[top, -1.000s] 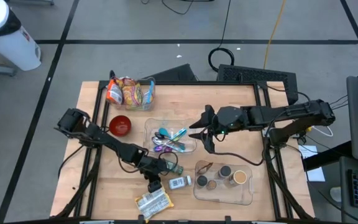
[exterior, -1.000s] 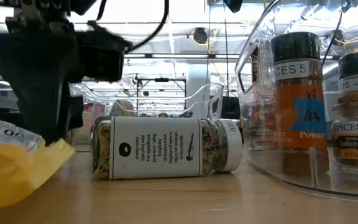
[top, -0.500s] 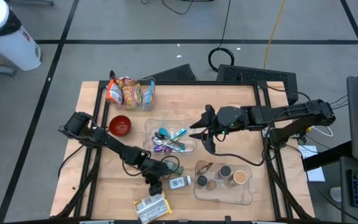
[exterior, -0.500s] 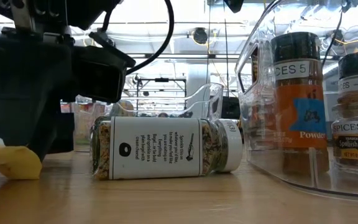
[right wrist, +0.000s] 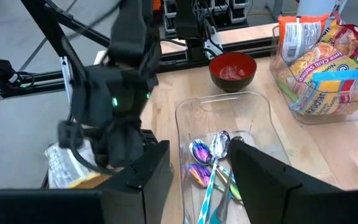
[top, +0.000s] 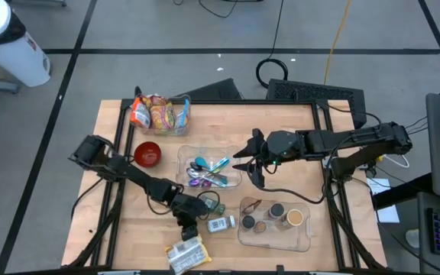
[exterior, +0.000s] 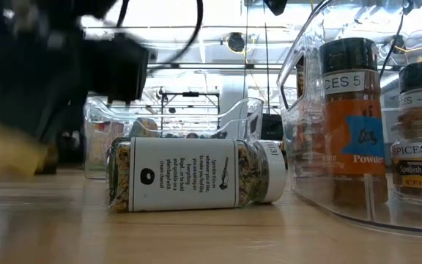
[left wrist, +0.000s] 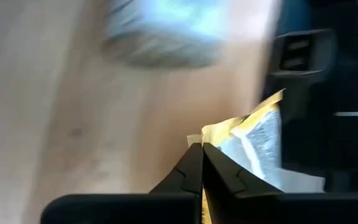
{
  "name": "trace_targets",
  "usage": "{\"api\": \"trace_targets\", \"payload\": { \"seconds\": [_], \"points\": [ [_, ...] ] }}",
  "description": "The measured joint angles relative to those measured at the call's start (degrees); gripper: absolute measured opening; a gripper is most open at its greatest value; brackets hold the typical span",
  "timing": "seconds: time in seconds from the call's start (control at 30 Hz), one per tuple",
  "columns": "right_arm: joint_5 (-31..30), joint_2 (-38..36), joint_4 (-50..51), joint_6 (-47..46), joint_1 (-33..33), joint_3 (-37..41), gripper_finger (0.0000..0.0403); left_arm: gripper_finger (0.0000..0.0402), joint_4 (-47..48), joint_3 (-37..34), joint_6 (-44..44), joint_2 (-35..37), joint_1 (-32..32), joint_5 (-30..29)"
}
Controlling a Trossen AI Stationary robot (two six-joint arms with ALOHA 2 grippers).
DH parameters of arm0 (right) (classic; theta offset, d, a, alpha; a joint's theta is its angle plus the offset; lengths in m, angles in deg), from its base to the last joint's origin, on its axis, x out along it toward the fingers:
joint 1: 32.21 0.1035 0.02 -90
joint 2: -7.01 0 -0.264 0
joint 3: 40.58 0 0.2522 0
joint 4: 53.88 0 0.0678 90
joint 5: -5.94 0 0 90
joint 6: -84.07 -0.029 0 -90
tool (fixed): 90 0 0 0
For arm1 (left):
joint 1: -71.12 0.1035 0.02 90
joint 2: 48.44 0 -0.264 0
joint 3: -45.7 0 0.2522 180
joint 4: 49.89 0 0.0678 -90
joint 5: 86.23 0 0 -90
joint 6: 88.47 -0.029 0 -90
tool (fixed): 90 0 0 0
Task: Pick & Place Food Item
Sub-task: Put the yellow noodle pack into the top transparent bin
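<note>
While the left end effector [top: 189, 231] is sitting low at the near edge of the tabletop [top: 281, 164], its 2 fingers [left wrist: 194, 171] are pressing fully together, pinching the edge of a yellow-and-clear food packet [left wrist: 257, 146]. That packet [top: 186, 250] is partly lifted off the wood directly beneath and just in front of this end effector. Just beside the end effector, on its right, a spice jar [exterior: 196, 174] is lying on its side, apart from the packet. Farther to the right, a clear bin [top: 275, 224] is holding 4 upright spice jars.

Well apart from this, the right end effector [top: 244, 162] is hanging over the middle of the tabletop with its fingers [right wrist: 260, 180] standing partly apart and gripping nothing. Beside it, a clear tray [right wrist: 188, 112] is holding several coloured spoons [right wrist: 211, 158]. Beyond the tray, a red bowl [top: 147, 153] and a clear bin of snack packets [top: 159, 114] are sitting toward the far left corner.
</note>
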State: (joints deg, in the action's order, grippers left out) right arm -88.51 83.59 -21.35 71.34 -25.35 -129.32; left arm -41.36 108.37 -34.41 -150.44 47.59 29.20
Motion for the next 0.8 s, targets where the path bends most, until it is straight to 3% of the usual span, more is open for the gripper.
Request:
{"api": "trace_targets", "payload": {
  "seconds": [0.23,0.5,0.8],
  "points": [
    [-0.2,0.0,-0.2,0.6,0.0,0.0,0.016,0.0002,0.2,0.3,0.3,12.6,0.2,-4.2],
    [-0.2,0.0,-0.5,1.3,0.0,0.0,0.016,0.0001,5.4,0.3,1.3,26.9,0.3,-16.1],
    [-0.2,0.0,-0.5,1.5,-0.1,0.0,0.016,0.0001,0.3,0.3,0.1,36.4,2.2,-26.6]
  ]
}}
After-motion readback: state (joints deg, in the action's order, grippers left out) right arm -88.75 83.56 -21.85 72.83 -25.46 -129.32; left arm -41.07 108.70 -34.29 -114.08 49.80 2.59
